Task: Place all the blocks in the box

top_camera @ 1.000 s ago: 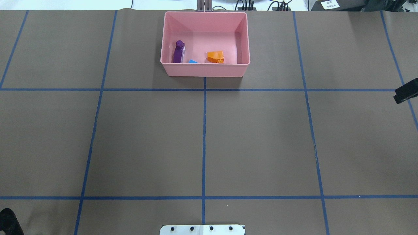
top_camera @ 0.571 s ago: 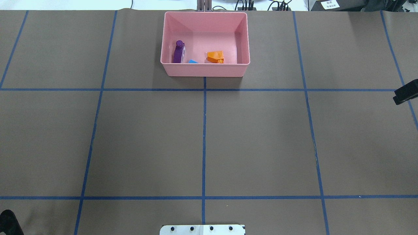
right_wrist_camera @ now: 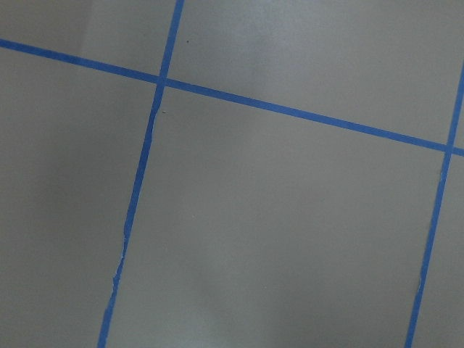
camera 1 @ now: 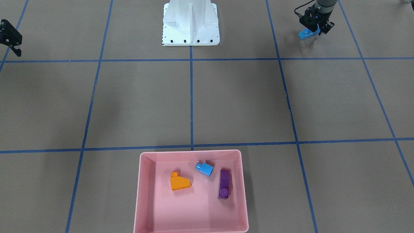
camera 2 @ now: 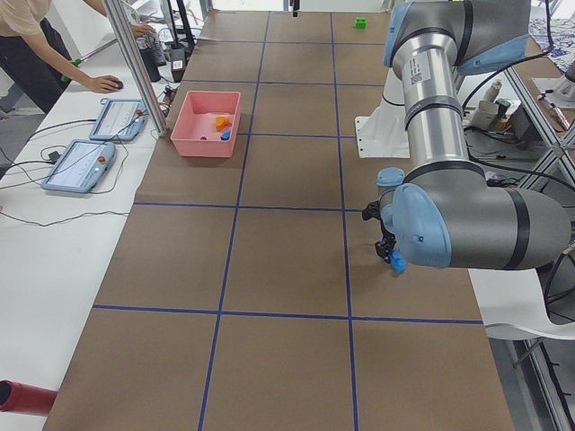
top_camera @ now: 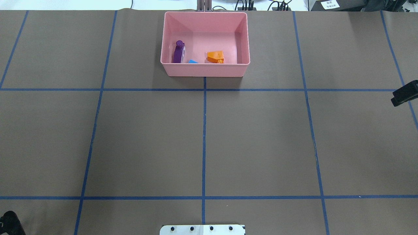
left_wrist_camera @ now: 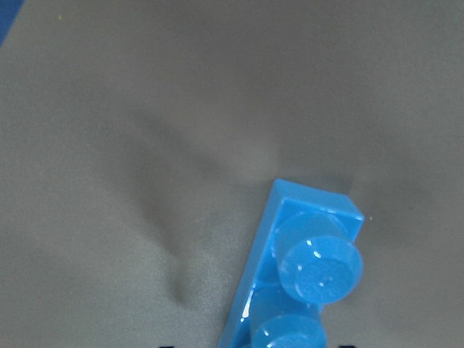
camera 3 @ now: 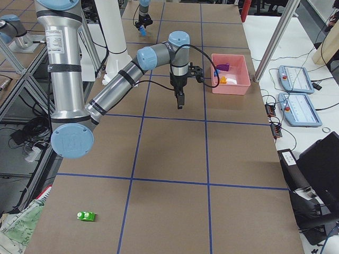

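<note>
The pink box [camera 1: 142, 194] holds the orange sloped brick [camera 1: 179, 182], the small blue brick [camera 1: 204, 168] and the purple brick [camera 1: 224, 187]; it also shows in the overhead view [top_camera: 204, 69]. My left gripper [camera 1: 312, 28] is closing on the long blue brick [camera 1: 305, 33], low over the table near my base's left side. The wrist view shows that brick close up [left_wrist_camera: 297, 275]. My right gripper [camera 1: 11, 38] hangs empty at the table's far right side [top_camera: 403, 93]; its jaws are open. The green brick [camera 3: 86, 216] lies alone beyond it.
The white robot base [camera 1: 190, 22] stands at the table's near edge. Blue tape lines [top_camera: 204, 137] grid the brown table. Operator panels [camera 3: 296, 79] and a person [camera 2: 36, 54] are past the box's far edge.
My right gripper has drifted slightly inward and toward the robot at the overhead view's right edge. My left arm's visible part at the bottom left has sunk lower. The box's contents are unchanged.
</note>
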Robot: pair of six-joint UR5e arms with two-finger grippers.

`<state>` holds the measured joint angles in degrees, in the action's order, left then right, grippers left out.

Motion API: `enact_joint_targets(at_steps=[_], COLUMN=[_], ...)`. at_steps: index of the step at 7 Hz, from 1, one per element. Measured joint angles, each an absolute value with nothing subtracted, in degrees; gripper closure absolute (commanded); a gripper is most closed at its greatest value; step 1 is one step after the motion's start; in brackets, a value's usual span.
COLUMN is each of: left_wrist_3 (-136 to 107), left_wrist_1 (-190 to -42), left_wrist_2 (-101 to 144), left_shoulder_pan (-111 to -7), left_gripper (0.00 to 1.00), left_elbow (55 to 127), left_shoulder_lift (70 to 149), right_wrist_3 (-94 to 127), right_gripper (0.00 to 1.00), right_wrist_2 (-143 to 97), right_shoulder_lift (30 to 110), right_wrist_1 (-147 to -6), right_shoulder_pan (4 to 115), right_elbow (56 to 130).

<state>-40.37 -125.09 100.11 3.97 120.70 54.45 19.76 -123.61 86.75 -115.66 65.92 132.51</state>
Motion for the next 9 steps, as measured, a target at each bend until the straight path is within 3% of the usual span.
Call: enact_joint_targets(at_steps=[4, 6, 9], left_wrist_3=[-40.7, -46.0, -59.6], left_wrist_1=[-125.2, -125.1, -119.8], left_wrist_2=[101.0, 106.3, 115.8], left_shoulder_pan=[0.9, -8.5, -25.2], left_gripper=[1.0, 1.0, 1.0], left_elbow=[124.2, 129.2, 132.5], left_shoulder_lift=[54.2, 55.4, 70.7], right_wrist_3=[19.7, 19.4, 17.3], right_gripper=[0.0, 0.0, 0.0], right_wrist_2=[-123.7, -123.6, -123.7], right_shoulder_lift=[86.8, 87.0, 87.8], right_wrist_1=[-115.6, -115.5, -115.2], right_shoulder_pan=[66.0, 66.5, 68.3], right_elbow=[132.5, 132.4, 132.1])
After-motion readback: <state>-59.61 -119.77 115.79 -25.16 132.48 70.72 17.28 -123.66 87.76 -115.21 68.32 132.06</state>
